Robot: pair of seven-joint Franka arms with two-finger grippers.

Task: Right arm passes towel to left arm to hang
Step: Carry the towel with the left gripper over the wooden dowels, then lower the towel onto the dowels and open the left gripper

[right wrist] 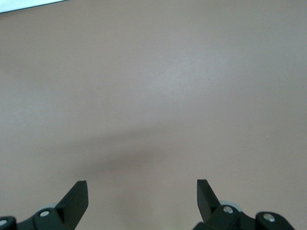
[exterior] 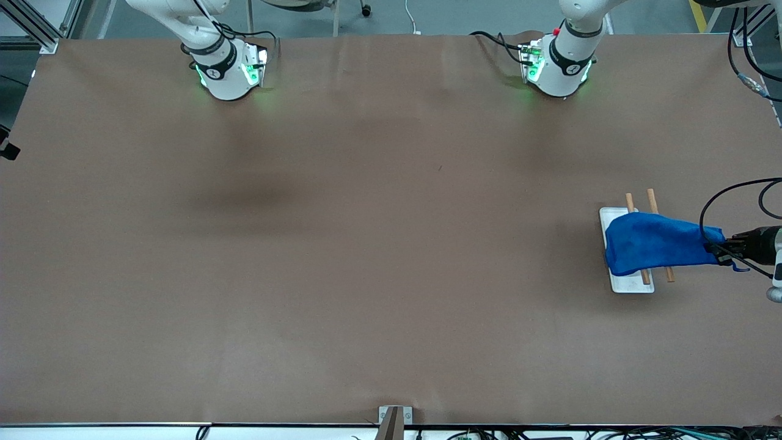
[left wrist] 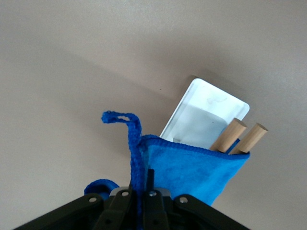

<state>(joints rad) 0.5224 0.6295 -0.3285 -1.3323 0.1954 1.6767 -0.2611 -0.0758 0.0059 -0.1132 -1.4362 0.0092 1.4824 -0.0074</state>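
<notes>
Towel (exterior: 657,243), bright blue with a darker stitched edge, lies draped over two wooden dowels (exterior: 652,200) that stand over a white tray (exterior: 632,283) toward the left arm's end of the table (exterior: 366,244). The left gripper (exterior: 721,252) is clamped on one end of the cloth, jaws closed tight on the fabric, and in the left wrist view the corner loop (left wrist: 117,117) curls up free beside the pinched edge. The right gripper (right wrist: 142,196) waits over bare brown table with its fingers (right wrist: 76,199) spread wide and nothing between them. No brand name, label or other writing can be read on the towel, tray or grippers.
</notes>
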